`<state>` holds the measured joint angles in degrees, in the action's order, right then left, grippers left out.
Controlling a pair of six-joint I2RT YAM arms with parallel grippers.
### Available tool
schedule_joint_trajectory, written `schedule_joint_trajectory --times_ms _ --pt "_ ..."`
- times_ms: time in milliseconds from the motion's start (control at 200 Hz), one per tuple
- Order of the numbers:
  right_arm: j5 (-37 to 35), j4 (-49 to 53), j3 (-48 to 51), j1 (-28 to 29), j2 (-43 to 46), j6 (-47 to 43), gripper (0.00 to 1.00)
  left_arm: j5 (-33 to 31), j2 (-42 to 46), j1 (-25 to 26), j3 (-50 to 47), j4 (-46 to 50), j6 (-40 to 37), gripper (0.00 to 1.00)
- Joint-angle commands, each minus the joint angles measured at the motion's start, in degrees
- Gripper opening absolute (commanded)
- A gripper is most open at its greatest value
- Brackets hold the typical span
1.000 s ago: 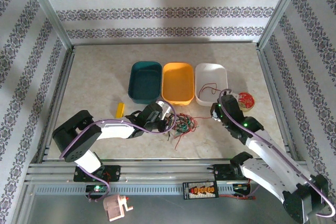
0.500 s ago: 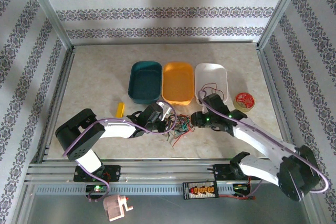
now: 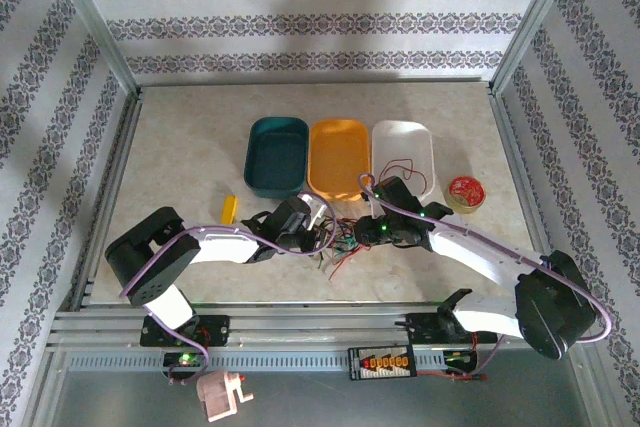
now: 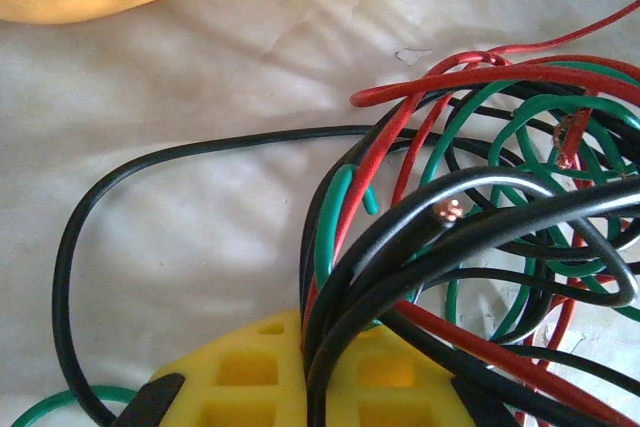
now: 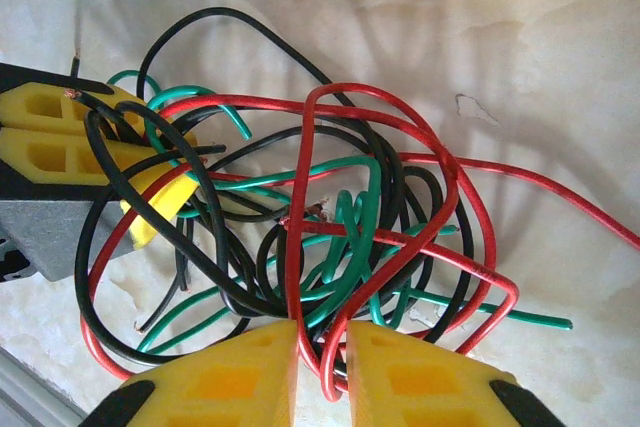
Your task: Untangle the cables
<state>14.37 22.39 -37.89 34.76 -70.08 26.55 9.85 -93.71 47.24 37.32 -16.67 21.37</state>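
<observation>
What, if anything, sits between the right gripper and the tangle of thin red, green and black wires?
Nothing visible. The right gripper is at the tangle of thin red, green and black wires, red strands passing between its yellow fingers. The left gripper is shut on the same tangle's far side.

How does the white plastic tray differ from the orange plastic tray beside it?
The white plastic tray holds a thin red wire; the orange plastic tray shows none inside. The white tray ends the row on the right, while the orange tray sits in the middle, next to a teal tray. Both are open, rounded rectangular trays of similar size, standing side by side.
</observation>
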Motion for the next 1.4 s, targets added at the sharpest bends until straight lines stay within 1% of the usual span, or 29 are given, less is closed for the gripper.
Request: schedule_joint_trajectory --times_ms 0,100,250,355,570,620,715,785,925,1185,1394 --pt "-2.01 -1.09 -0.36 0.22 -0.4 -0.6 0.2 -1.41 -0.68 -0.49 0.52 3.72 -0.89 0.0" --pt "-2.77 -1.46 0.18 0.02 -0.49 -0.44 0.2 -1.39 -0.77 -0.49 0.56 3.66 -0.89 0.0" --pt "-2.73 -1.74 0.69 -0.44 0.23 -0.19 0.07 -1.41 -1.03 -0.49 0.77 3.66 -0.89 0.0" --pt "-2.18 -1.69 1.11 -1.52 2.51 0.08 0.03 -1.58 -1.21 -0.49 0.82 3.66 -0.89 0.0" --pt "-0.47 -1.92 2.46 -5.56 8.55 1.58 0.01 -1.5 -1.65 -0.49 0.9 3.39 -0.89 0.0" --pt "0.43 -1.94 2.46 -5.8 8.73 1.45 0.04 -1.4 -1.81 -0.49 1.0 3.48 -0.97 0.0" --pt "3.83 -1.94 2.56 -5.67 7.13 1.14 0.2 -1.32 -1.89 -0.49 1.09 3.57 -1.06 0.0" --pt "5.28 -2.0 2.77 -5.46 5.58 1.14 0.26 -1.39 -1.76 -0.49 1.0 3.52 -1.06 0.0" --pt "6.17 -2.24 3.0 -5.07 3.17 0.96 0.27 -1.5 -1.65 -0.4 0.82 3.48 -0.97 0.0" --pt "6.45 -3.62 2.84 -4.71 -0.59 0.77 0.23 -1.5 -1.61 -0.32 1.0 3.75 -1.14 0.0" --pt "7.15 -4.53 2.73 -4.36 -2.72 0.44 0.24 -1.67 -1.46 -0.22 1.0 3.92 -1.15 0.0"
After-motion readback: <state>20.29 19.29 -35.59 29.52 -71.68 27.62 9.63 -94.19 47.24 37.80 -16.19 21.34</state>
